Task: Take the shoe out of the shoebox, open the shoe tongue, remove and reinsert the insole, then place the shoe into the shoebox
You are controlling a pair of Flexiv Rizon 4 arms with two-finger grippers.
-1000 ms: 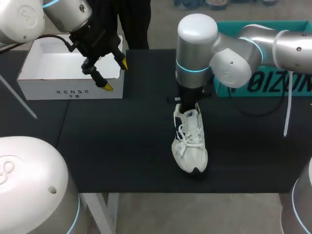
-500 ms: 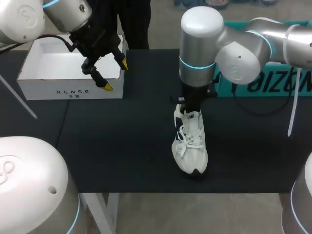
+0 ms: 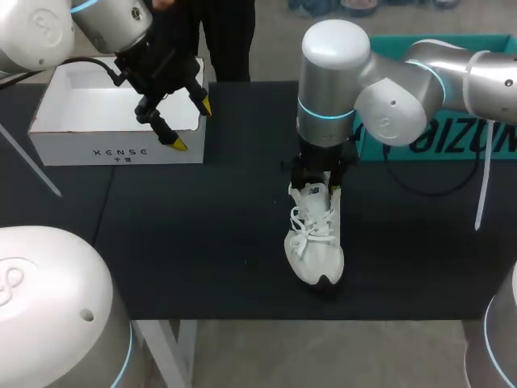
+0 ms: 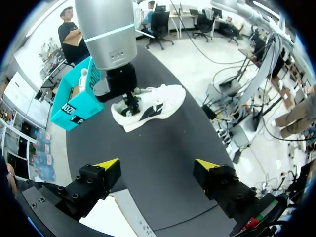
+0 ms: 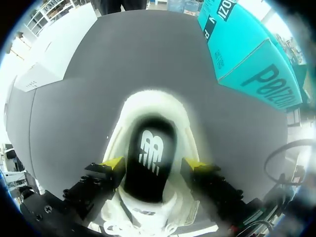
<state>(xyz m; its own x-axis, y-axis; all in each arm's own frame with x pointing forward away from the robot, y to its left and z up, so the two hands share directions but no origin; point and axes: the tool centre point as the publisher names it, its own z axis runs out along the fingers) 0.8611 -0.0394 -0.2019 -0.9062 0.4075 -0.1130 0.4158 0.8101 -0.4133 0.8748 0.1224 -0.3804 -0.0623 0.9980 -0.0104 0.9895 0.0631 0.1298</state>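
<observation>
1. Black surface (image 3: 202, 242): a white sneaker (image 3: 317, 242) lies a little right of centre. It is out of the box and rests on its sole, toe toward 6 o'clock and heel toward 12 o'clock. The laces are tied across the instep.
2. Right end effector (image 5: 154, 163): comes down from the right arm directly over the sneaker's heel end. The fingers are spread, one yellow tip on each side of the heel opening. The wrist view does not show whether the tips press the collar, so no grasp is recorded.
3. Between those tips, inside the white collar, the black insole (image 5: 148, 158) shows with a white mark on it. It is seated in the shoe.
4. Left end effector (image 3: 192, 124): at about 10 o'clock from the sneaker and well apart from it, hanging above the near right corner of the shoebox. The fingers are wide and hold nothing.
5. White shoebox (image 3: 113, 149): open, at the surface's far left. No shoe is visible inside.
6. Teal box (image 3: 452, 137): at about 1 o'clock from the sneaker, at the far right, partly hidden behind the right arm.
</observation>
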